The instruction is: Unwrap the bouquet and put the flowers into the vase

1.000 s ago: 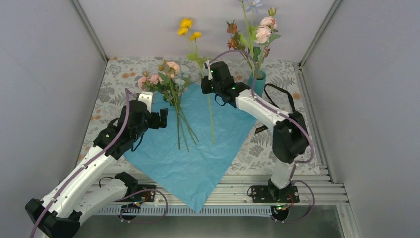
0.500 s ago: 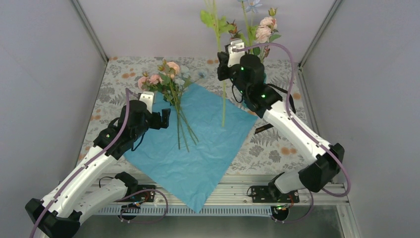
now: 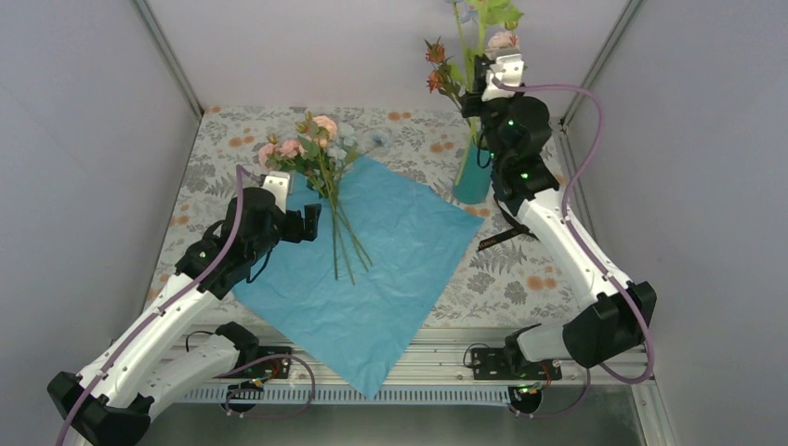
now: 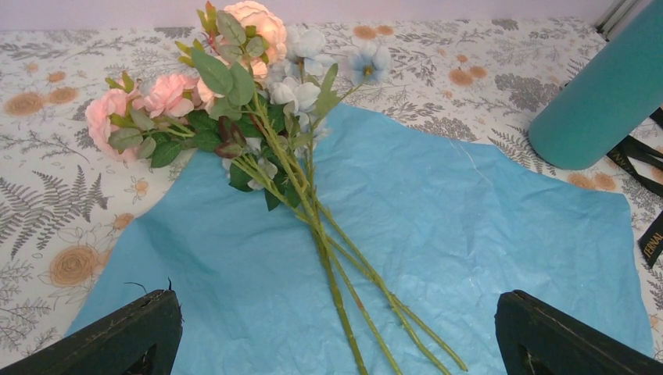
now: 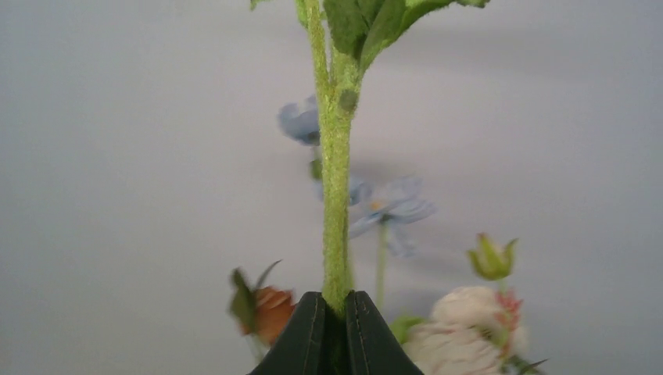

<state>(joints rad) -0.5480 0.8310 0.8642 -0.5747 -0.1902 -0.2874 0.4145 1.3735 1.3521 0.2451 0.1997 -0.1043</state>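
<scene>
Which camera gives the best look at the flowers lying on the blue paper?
Left wrist: the flowers show close up, blooms and stems sharp on the blue paper. Top external shows them small, beside the left gripper. Right wrist misses them, showing the stem pinched in the right gripper, with the vase's flowers behind it.

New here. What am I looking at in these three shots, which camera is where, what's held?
Two robot arms are bolted at the near edge of a table, each ending in a two-finger gripper. The wide picture looks down from above and behind them; the other two come from cameras on the wrists. On the patterned tablecloth lies a blue paper sheet, spread flat, with a bunch of flowers on it. A teal vase stands beside the sheet, holding a few flowers. The left gripper is open and empty, near the bunch. The right gripper, raised above the vase, is shut on one green stem.
</scene>
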